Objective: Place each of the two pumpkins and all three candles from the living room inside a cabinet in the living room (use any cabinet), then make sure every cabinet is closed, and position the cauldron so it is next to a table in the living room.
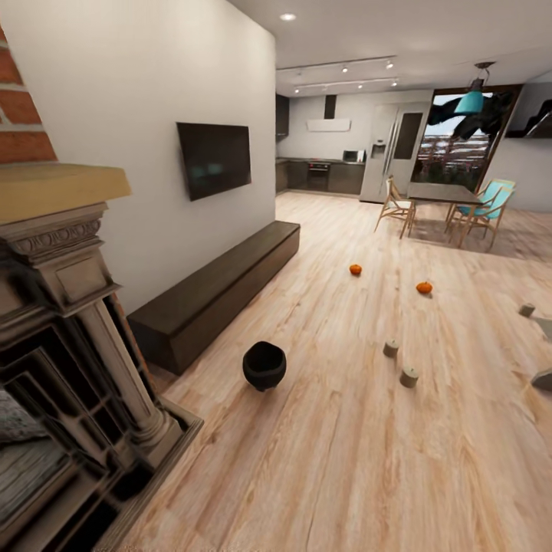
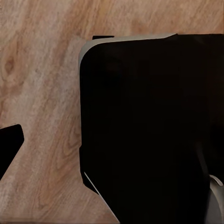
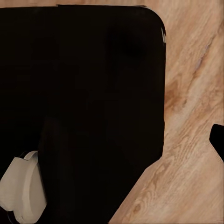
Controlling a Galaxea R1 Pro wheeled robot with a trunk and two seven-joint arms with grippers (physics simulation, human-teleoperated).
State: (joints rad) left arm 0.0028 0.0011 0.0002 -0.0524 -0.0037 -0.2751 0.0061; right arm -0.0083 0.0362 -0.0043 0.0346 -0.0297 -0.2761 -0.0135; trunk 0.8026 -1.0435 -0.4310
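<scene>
- Across the light wood-plank floor of the living room, nothing has yet been gathered: two small ribbed orange pumpkins lie well apart from the console, one nearer it and one further right.
- Closer to the camera stand two stubby beige wax candles, near each other; a third pale candle sits by the right edge.
- Along the white wall, under the black wall-mounted TV, runs the long low dark-brown wooden cabinet, its front apparently shut.
- Just off the cabinet's near end sits the round black cauldron, beside the red-brick fireplace with its carved surround.
- Far back stands a dark dining table with wooden chairs.
- Both wrist views look down at floorboards past a large dark body of the robot; whether either gripper is spread or pressed together I cannot tell.
- My judgement: this is the opening survey. The next move calls for driving toward the nearest candle or pumpkin, lowering an arm and grasping it from above.
</scene>
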